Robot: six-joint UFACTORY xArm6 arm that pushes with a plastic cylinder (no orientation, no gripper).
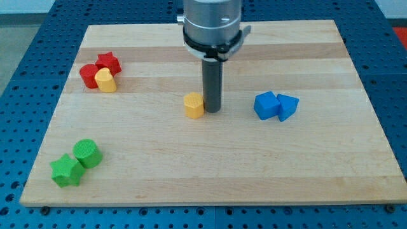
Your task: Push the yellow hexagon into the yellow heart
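Note:
The yellow hexagon (pixel 194 105) sits near the middle of the wooden board. My tip (pixel 212 110) stands just at its right side, touching or nearly touching it. The yellow heart (pixel 106 81) lies at the view's upper left, pressed against a red round-ish block (pixel 89 76) and a red star (pixel 109 62). The heart is well to the left of the hexagon and slightly higher in the view.
A blue cube (pixel 266 105) and a blue triangular block (pixel 287 107) touch each other right of my tip. A green cylinder (pixel 87 153) and a green star (pixel 66 170) sit at the lower left. The wooden board (pixel 210 172) lies on a blue perforated table.

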